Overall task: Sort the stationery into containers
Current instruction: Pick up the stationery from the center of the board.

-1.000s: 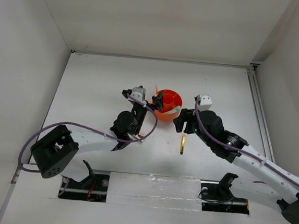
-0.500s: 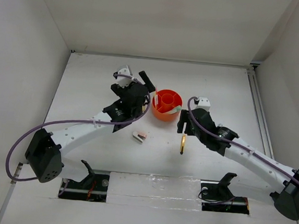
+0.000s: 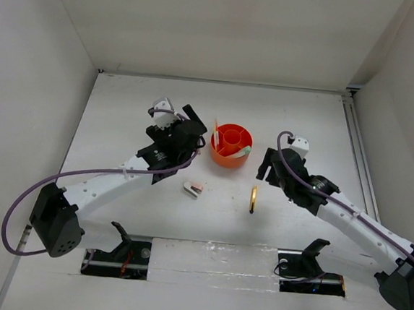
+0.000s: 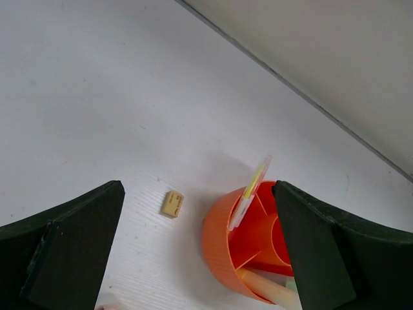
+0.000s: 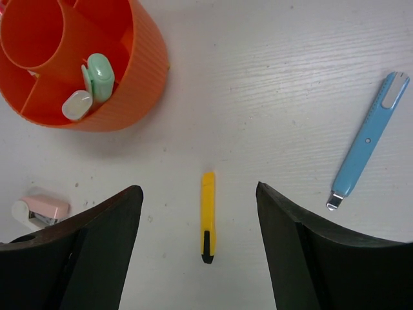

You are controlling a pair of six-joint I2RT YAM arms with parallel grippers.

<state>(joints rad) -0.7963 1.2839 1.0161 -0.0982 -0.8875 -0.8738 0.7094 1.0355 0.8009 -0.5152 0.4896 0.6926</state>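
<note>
Stationery lies around the round orange plastic organiser (image 3: pixel 231 145): pink-white stapler (image 3: pixel 194 189), gold-yellow pen (image 3: pixel 252 199), slim blue pen (image 5: pixel 368 139), tiny tan block (image 4: pixel 172 203). A pale yellow marker (image 5: pixel 77 104) and a green marker (image 5: pixel 100 74) stand in an outer compartment. Left gripper (image 3: pixel 188 121) gapes wide, empty, beside the organiser; right gripper (image 5: pixel 200 252) hangs parted, empty, over the gold-yellow pen

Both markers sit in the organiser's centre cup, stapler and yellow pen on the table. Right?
Not the centre cup. The right wrist view shows the green marker and pale marker in an outer compartment of the orange organiser. The stapler and yellow pen do lie on the table.
</note>
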